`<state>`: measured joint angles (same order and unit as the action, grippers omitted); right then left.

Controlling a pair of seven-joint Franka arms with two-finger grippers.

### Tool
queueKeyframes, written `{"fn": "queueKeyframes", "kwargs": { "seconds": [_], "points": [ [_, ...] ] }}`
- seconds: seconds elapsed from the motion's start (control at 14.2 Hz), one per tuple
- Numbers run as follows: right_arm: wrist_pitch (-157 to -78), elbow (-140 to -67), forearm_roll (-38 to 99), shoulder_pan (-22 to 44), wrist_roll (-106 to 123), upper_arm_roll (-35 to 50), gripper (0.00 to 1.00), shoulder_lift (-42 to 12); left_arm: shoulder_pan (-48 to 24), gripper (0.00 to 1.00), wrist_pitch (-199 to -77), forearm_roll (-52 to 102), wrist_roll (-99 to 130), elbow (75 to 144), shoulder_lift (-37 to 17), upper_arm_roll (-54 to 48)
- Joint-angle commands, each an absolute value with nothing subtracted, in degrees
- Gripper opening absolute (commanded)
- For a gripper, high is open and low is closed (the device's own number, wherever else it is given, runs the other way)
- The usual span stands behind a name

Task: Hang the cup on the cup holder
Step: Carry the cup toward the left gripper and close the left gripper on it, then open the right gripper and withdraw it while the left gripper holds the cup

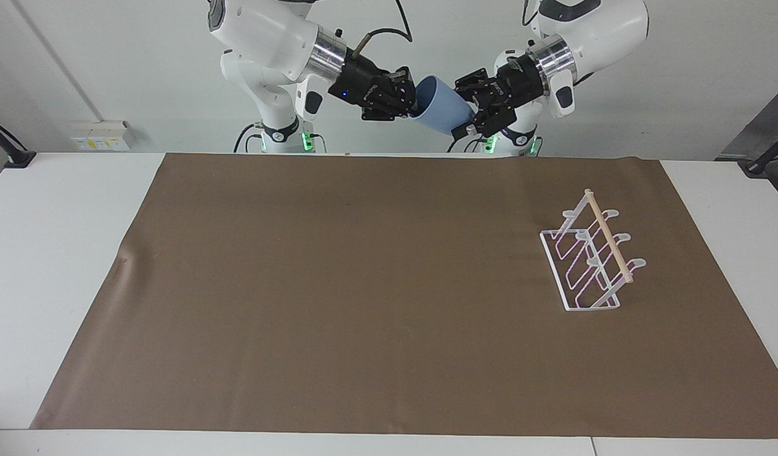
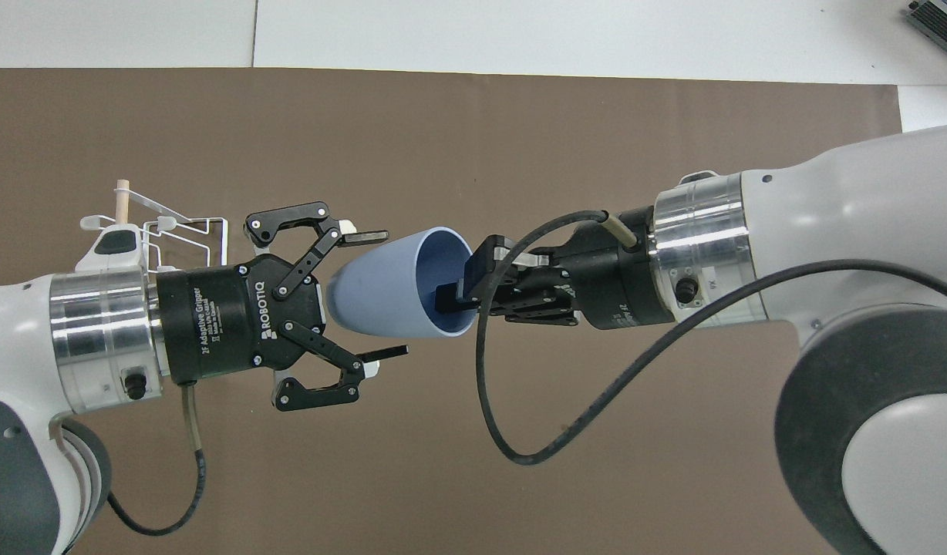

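Observation:
The light blue cup (image 1: 443, 113) (image 2: 381, 291) hangs tilted in the air over the brown mat's edge nearest the robots. My right gripper (image 1: 409, 105) (image 2: 460, 291) is shut on the cup's rim wall, with one finger inside the mouth. My left gripper (image 1: 466, 110) (image 2: 378, 295) is open, and its two fingers straddle the cup's narrow closed end without clamping it. The white wire cup holder (image 1: 590, 261) (image 2: 182, 222), with its wooden rod, stands on the mat toward the left arm's end. No cup hangs on it. In the overhead view my left wrist hides part of it.
A brown mat (image 1: 363, 285) covers most of the white table (image 1: 59, 253). A black cable (image 2: 512, 432) loops down from my right wrist over the mat.

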<state>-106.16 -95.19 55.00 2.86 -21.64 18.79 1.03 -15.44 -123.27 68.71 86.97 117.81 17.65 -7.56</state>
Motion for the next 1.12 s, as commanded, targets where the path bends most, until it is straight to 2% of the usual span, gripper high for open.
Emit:
{"fn": "queueKeyframes", "kwargs": {
  "seconds": [0.0,0.14,0.21,0.49,0.7,0.84,0.91,1.05],
  "points": [
    [-107.1,-96.9,56.8,2.1,-22.1,19.2,0.00,2.6,-16.2,0.63,-124.3,69.3,88.9,118.7,19.2,-7.6],
    [-107.1,-96.9,56.7,2.1,-22.1,19.2,0.00,2.6,-16.2,0.05,-124.5,69.1,88.7,118.7,19.4,-7.6],
    [-106.9,-96.9,56.7,2.1,-22.1,19.2,0.00,2.6,-16.2,0.00,-124.5,69.0,88.1,118.7,19.4,-7.7],
    [-106.7,-96.9,56.7,2.0,-22.2,19.2,0.00,2.5,-16.0,0.00,-124.6,66.8,88.1,118.7,19.5,-8.2],
    [-106.7,-96.9,55.9,1.9,-25.1,19.1,0.63,2.5,-15.6,0.00,-124.6,66.7,88.1,118.7,19.5,-8.3],
    [-106.8,-96.9,55.7,1.5,-25.2,19.0,0.97,2.5,-15.5,0.00,-124.6,66.6,88.2,118.7,19.5,-8.3],
    [-106.8,-96.9,55.7,1.4,-25.1,18.9,1.00,2.5,-15.4,0.00,-124.5,66.5,88.1,118.8,19.5,-8.2],
    [-106.9,-96.9,55.7,1.2,-25.0,18.8,1.00,2.5,-15.4,0.00,-124.5,63.7,88.1,118.9,19.6,-8.3]
  ]
}}
